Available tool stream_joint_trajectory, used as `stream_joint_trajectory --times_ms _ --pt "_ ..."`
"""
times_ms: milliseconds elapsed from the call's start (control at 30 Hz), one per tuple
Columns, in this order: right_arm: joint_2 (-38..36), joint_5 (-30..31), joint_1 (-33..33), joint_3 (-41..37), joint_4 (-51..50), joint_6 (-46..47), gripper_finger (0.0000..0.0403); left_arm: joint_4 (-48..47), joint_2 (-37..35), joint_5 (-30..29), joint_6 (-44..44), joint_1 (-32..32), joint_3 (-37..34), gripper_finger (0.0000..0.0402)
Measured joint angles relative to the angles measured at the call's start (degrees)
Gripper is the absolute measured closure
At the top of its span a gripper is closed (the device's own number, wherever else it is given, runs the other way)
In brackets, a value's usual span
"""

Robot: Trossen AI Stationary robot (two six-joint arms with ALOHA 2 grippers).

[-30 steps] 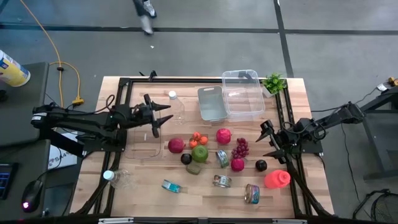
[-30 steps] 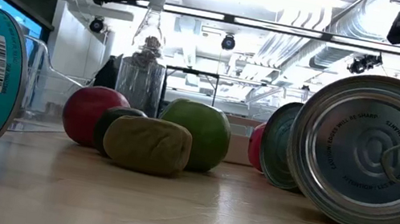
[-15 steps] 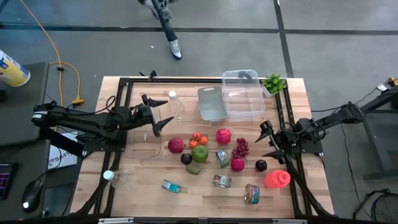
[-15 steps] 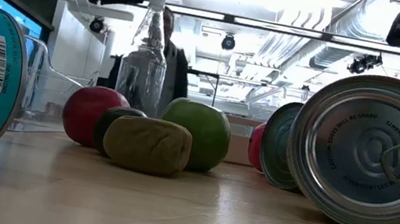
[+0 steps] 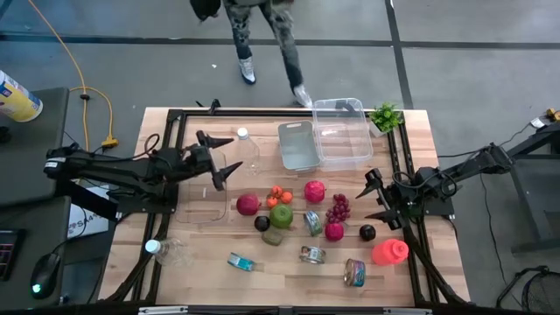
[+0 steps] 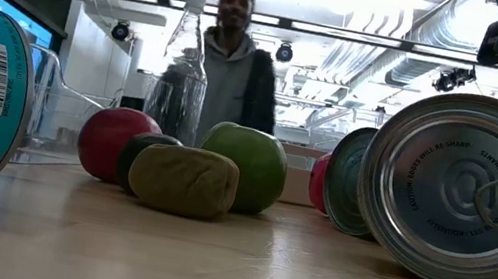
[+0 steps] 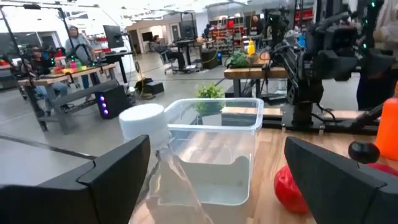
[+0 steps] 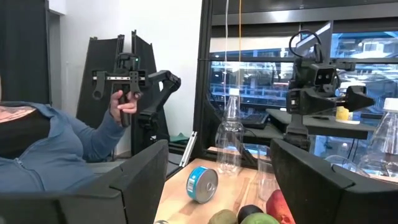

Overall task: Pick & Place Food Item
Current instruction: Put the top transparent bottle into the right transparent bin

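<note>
Wooden table [image 5: 201, 262] is pretty crowded mid-way. Left gripper [image 5: 223, 162] hovers with fingers spread wide, pointing at the clear bottle [image 5: 248, 149] just beside it at 3 o'clock. Red apple [image 5: 248, 204] sits near, at about 5 o'clock of that claw. Right gripper [image 5: 374, 198], also spread, has the grapes [image 5: 339, 208] near at 9 o'clock. Clear bins [image 5: 325, 144] line the far edge; bare wood runs along the near edge.

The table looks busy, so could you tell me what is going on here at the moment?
Nothing is held yet. The left gripper hovers open by the upright clear bottle, and the right gripper hovers open near the grapes. Fruit and cans lie mid-table, below the clear bins. A person walks past the far edge.
</note>
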Motion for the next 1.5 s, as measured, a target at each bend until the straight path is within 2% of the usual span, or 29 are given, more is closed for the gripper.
stream_joint_trajectory --times_ms 233,300,400,467,667,900,1333,1500 --pt "0.00 0.03 0.00 0.00 0.00 0.11 0.0133 -0.02 -0.56 1.56 -2.31 6.98 0.00 0.0039" --pt "0.00 0.60 0.00 0.00 -0.01 0.07 0.0133 0.00 -0.56 5.81 -5.44 9.87 0.00 0.0039" --pt "0.00 2.52 0.00 0.00 -0.01 0.05 0.0133 -0.03 -0.54 16.81 -7.45 14.21 0.00 0.0039" --pt "0.00 2.97 0.00 0.00 -0.01 0.04 0.0133 0.06 -0.19 21.87 -7.45 16.91 0.00 0.0039" --pt "0.00 2.98 0.00 0.00 -0.01 0.00 0.0133 -0.49 0.02 24.00 -12.13 22.59 0.00 0.0039" --pt "0.00 2.94 0.00 0.00 -0.03 0.00 0.0133 -0.53 0.32 34.06 -9.86 25.70 0.00 0.0039" --pt "0.00 2.93 0.00 0.00 -2.19 0.86 0.0133 -0.41 5.98 34.96 -8.33 28.91 0.00 0.0039" --pt "0.00 3.07 0.00 0.00 -2.30 1.70 0.0133 2.68 9.27 35.14 -6.92 28.90 0.00 0.0039"
